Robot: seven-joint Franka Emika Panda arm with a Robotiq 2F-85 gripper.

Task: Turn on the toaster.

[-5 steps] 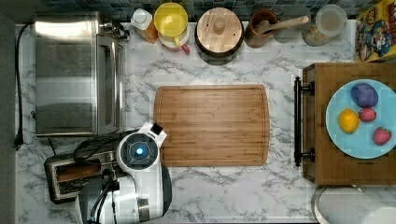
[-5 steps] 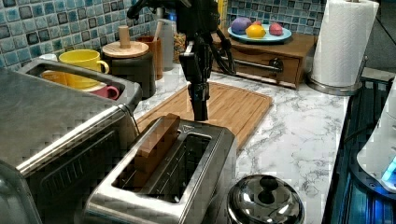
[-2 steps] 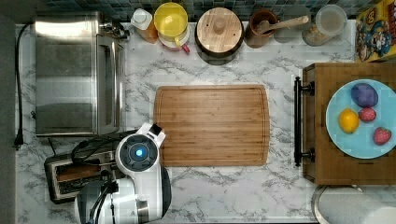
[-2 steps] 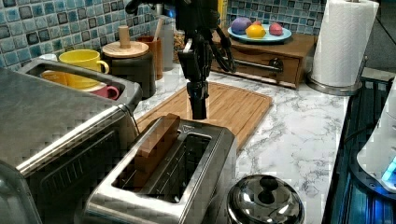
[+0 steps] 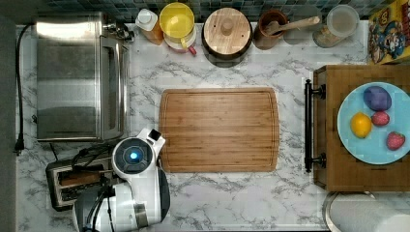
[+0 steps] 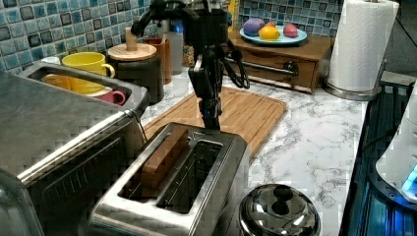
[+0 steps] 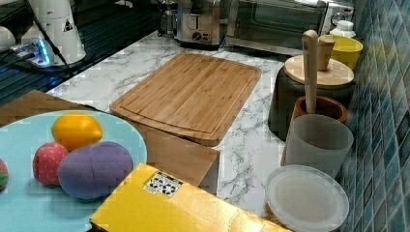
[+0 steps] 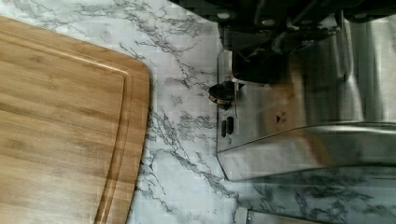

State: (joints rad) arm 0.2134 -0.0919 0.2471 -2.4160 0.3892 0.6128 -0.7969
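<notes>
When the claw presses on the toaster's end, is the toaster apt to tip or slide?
Tipping seems unlikely: the toaster is low, boxy and flat on the counter. Sliding seems likelier, since the marble looks smooth. The claw stands above the toaster's far end in the left view, so its push would go mostly downward.

We logged a white marble counter with grey veining carrying everything. At its middle lay a bamboo cutting board. On the top view's left stood a large steel toaster oven, and below it the toaster, brown bread in one slot. Along the tiled back edge we noted a yellow mug, a dark canister with a wooden lid, a brown pot holding a wooden utensil and a frosted lidded container. At the top view's right sat a wooden drawer box, a paper towel roll near it.
</notes>
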